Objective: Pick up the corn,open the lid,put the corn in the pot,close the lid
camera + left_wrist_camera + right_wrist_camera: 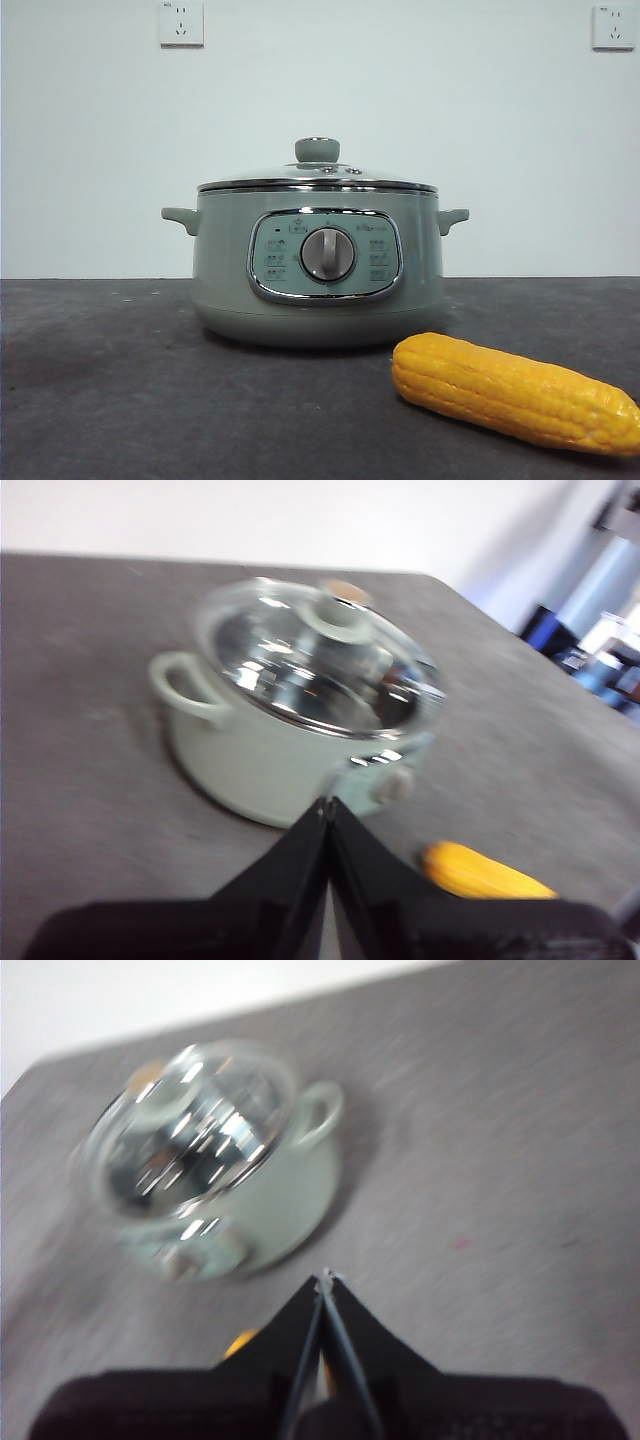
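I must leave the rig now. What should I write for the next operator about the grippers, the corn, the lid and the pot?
Left gripper: shut, holding nothing, above the table beside the pot.
Right gripper: shut, holding nothing, also raised on the pot's other side.
Corn: lying on the table in front of the pot, not touched.
Lid: on the pot, closed.
Done: nothing yet.
Left: pick up the corn, open the lid, put the corn inside, close the lid.
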Robot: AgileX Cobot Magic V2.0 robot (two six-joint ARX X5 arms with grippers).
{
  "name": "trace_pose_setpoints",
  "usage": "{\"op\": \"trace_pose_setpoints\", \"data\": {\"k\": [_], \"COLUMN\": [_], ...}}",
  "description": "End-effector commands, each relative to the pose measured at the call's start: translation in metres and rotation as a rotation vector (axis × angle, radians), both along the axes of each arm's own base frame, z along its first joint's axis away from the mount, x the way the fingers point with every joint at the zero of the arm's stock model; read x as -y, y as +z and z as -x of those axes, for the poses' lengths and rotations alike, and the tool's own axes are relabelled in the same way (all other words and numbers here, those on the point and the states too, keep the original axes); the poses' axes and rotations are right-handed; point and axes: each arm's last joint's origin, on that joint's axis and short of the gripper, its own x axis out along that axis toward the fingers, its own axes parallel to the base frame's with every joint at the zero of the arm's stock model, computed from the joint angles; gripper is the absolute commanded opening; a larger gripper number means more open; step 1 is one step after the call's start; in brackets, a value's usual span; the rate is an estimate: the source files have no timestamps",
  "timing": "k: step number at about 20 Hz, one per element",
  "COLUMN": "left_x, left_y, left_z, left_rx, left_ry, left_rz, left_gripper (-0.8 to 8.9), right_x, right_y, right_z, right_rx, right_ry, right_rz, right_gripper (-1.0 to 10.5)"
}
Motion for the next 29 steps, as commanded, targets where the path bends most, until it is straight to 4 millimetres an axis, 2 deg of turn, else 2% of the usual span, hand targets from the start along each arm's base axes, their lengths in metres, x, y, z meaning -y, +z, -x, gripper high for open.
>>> {"op": "trace_pose_setpoints", "data": {"k": [1, 8, 9, 12, 14, 20, 22, 29], "left_x": [0.002, 0.005, 0.006, 0.007, 0.008, 0.009, 0.009, 0.009], "left_y": [0.007, 0.017, 0.015, 0.008, 0.002, -0.014, -0.017, -0.019], "left_z": [0.001, -0.005, -0.006, -0.011, -0.014, -0.026, -0.03, -0.033], "left_rx": [-0.031, -0.102, -0.127, -0.214, -0.254, -0.422, -0.429, -0.398], "left_ry": [-0.067, -0.185, -0.221, -0.304, -0.346, -0.349, -0.36, -0.386], "left_rz": [0.009, 0.045, 0.062, 0.091, 0.08, 0.076, 0.063, 0.028], "left_gripper": [-0.04, -0.03, -0.03, -0.04, -0.04, -0.04, -0.04, -0.04], "right_x": [-0.003, -0.006, -0.008, -0.017, -0.028, -0.075, -0.094, -0.133], "right_y": [0.002, -0.001, -0.003, -0.01, -0.018, -0.048, -0.058, -0.086], "right_z": [-0.008, -0.041, -0.047, -0.065, -0.077, -0.102, -0.106, -0.114], "right_rx": [-0.039, -0.196, -0.221, -0.301, -0.358, -0.501, -0.517, -0.557], "right_ry": [0.119, 0.276, 0.287, 0.344, 0.385, 0.463, 0.49, 0.546], "right_rz": [0.004, -0.045, -0.051, -0.058, -0.031, 0.232, 0.33, 0.509], "right_gripper": [0.0, 0.1, 0.5, 3.3, 4.6, 4.7, 4.7, 4.7]}}
